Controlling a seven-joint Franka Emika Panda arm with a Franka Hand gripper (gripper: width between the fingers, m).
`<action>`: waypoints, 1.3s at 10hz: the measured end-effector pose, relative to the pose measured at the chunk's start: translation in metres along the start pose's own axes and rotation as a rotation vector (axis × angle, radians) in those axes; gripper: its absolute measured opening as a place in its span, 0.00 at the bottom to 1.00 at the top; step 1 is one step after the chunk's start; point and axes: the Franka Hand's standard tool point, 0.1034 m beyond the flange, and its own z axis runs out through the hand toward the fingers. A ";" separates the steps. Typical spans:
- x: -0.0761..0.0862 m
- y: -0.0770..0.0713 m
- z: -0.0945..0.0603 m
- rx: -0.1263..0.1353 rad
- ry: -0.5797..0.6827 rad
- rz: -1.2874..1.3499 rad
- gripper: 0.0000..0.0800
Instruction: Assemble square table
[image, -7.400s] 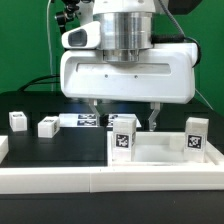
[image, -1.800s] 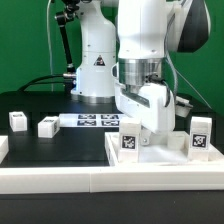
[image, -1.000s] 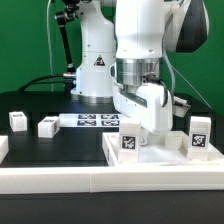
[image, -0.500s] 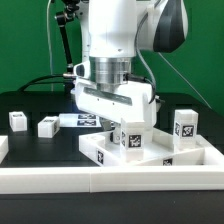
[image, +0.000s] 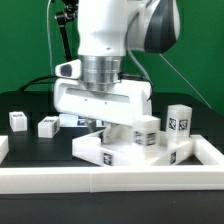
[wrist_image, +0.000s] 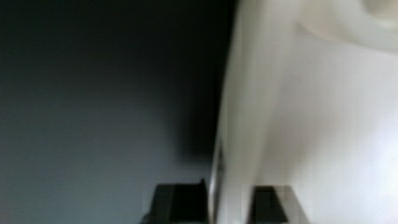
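- My gripper (wrist_image: 228, 204) is pinched on the edge of the square table (image: 118, 154)'s white slab.
- That slab lies just behind the front rail (image: 100, 181), with two tagged legs (image: 147, 133) upright on it.
- Two loose legs (image: 18, 120) sit at the exterior view's left.

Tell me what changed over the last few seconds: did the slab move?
The claw came down, turned and shut on the edge of the square table, then swung it toward the exterior view's left, its two upright legs riding along. The two loose legs stayed put.
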 end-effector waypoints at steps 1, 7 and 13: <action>0.007 0.000 -0.001 -0.002 0.000 -0.139 0.09; 0.018 -0.011 -0.001 -0.030 0.009 -0.584 0.09; 0.038 -0.017 -0.001 -0.047 0.014 -1.093 0.09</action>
